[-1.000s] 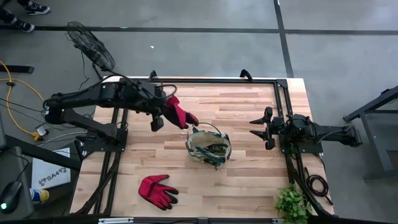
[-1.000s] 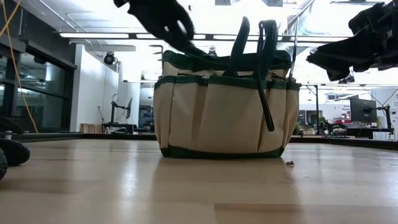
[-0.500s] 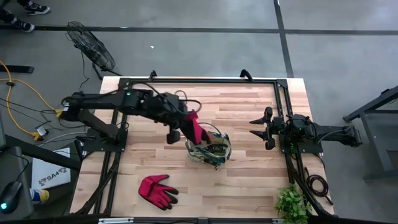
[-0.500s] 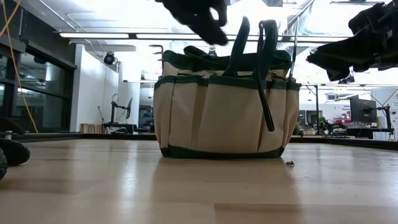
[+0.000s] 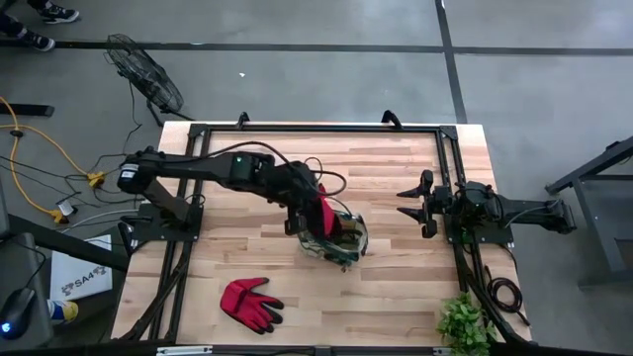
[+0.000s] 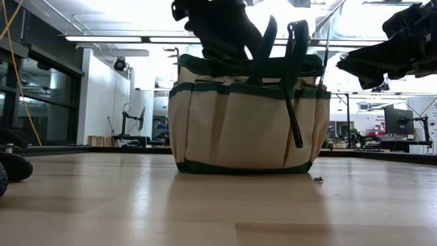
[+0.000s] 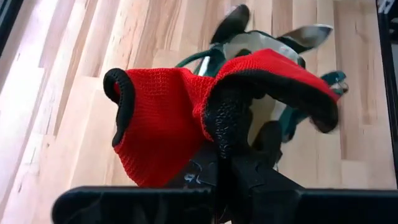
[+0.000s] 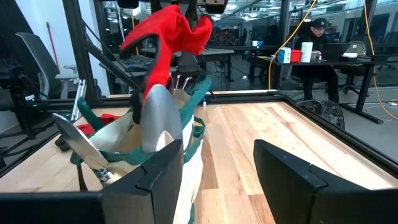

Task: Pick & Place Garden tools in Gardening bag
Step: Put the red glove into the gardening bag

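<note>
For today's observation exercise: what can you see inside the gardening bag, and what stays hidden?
Two silver trowel blades poke out of the gardening bag. The left gripper, shut on a red glove, hangs over the opening. The bag's walls and the glove hide whatever lies deeper.

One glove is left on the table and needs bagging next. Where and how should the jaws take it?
Grip the red glove across its palm, coming straight down from above: it lies flat on the table, fingers splayed, with nothing close beside it.

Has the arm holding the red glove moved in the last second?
Yes. The left gripper, shut on the red glove, moved rightward from over bare table to over the gardening bag.
</note>
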`<action>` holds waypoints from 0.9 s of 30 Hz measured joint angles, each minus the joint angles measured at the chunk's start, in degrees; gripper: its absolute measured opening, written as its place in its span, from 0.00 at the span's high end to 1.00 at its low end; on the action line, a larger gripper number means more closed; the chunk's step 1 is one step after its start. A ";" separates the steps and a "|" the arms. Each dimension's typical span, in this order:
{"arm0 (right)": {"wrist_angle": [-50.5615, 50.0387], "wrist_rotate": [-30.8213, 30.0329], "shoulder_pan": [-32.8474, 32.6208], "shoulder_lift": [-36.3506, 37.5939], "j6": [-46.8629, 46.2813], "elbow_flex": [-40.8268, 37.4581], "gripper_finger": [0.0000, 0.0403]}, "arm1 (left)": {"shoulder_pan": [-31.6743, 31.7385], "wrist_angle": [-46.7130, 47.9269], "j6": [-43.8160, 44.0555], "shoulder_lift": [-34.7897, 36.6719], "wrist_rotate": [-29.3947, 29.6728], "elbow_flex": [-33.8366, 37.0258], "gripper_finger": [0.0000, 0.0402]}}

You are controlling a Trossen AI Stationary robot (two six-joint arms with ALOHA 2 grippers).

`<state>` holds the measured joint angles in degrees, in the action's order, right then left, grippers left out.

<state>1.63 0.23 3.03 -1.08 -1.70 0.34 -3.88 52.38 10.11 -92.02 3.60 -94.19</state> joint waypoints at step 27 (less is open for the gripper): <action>0.09 -0.09 0.00 0.00 0.01 0.00 0.53 | 0.05 -0.02 0.21 -3.87 3.91 0.04 1.00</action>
<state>1.72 0.14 3.03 -1.08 -1.69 0.34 -3.83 52.35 10.33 -95.90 7.51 -94.15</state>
